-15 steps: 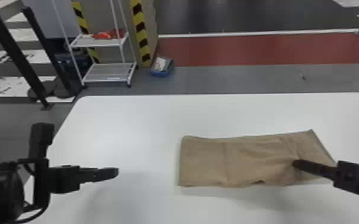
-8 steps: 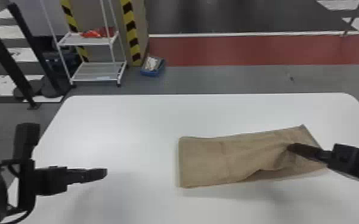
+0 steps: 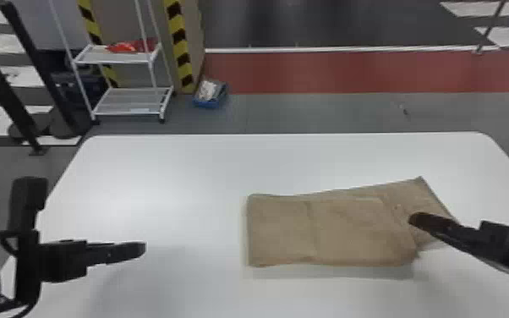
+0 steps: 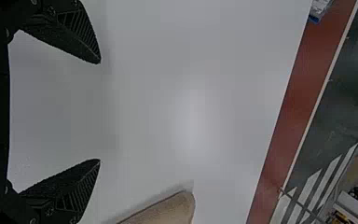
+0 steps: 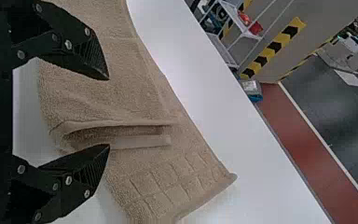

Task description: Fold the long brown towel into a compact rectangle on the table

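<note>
The brown towel (image 3: 334, 228) lies partly folded on the right half of the white table (image 3: 173, 190), its right end spread at a slant. Over that right part is my right gripper (image 3: 416, 220). In the right wrist view the right gripper (image 5: 109, 112) stands open, its fingers parted above the towel (image 5: 135, 93), where a folded edge with a raised pocket shows beside a checked border. My left gripper (image 3: 141, 248) is over the table, left of the towel. The left wrist view has the left gripper (image 4: 100, 111) open with nothing between its fingers, and a towel corner (image 4: 172, 210) farther off.
Beyond the table's far edge stand a white wire shelf (image 3: 129, 99) with red items and a blue box (image 3: 211, 95) on the floor. A striped pillar (image 3: 179, 46) rises behind them. Dark posts (image 3: 8, 84) are at the far left.
The right gripper has let go of the towel. The lifted front edge of its right part has dropped, and the towel's right end is now more slanted. The head view has shifted slightly.
</note>
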Robot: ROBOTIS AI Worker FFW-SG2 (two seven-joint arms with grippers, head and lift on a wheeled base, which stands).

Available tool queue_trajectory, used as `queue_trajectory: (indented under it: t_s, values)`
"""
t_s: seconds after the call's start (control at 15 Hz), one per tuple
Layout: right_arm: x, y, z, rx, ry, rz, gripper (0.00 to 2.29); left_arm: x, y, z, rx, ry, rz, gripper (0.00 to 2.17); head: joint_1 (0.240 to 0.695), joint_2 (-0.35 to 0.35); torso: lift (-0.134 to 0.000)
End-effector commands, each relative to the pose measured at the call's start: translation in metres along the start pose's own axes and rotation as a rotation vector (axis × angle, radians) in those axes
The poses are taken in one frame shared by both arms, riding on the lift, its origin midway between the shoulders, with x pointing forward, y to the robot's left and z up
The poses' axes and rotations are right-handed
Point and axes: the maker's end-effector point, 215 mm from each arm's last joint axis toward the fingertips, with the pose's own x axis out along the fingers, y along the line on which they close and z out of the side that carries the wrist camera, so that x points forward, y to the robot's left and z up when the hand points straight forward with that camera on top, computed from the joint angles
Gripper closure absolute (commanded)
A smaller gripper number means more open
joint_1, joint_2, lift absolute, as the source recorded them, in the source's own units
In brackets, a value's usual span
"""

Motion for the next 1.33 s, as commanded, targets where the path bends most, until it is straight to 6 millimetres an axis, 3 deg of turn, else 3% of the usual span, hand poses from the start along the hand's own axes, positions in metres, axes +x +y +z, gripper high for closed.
queue_trajectory:
  t_s: [0.0,0.53,0.8,1.0,1.27]
  values:
    - [0.006,-0.006,-0.001,0.023,0.011,-0.004,0.36,-0.001,-0.001,-0.002,0.0,0.001,0.0,0.14,0.695,0.038,-0.125]
    - [0.039,-0.015,0.026,0.038,0.05,-0.068,0.37,-0.009,0.004,-0.005,-0.006,-0.005,0.007,0.14,0.695,0.031,-0.125]
    - [0.055,-0.013,0.019,-0.013,0.106,-0.122,0.37,-0.011,0.004,-0.003,-0.008,-0.011,0.005,0.15,0.695,0.039,-0.125]
    - [0.056,-0.011,0.026,-0.017,0.103,-0.125,0.37,-0.012,0.004,-0.002,-0.006,-0.013,0.005,0.15,0.695,0.046,-0.125]
    - [0.063,-0.01,0.017,-0.026,0.131,-0.129,0.37,-0.01,0.002,0.001,-0.003,-0.017,0.003,0.15,0.695,0.048,-0.125]
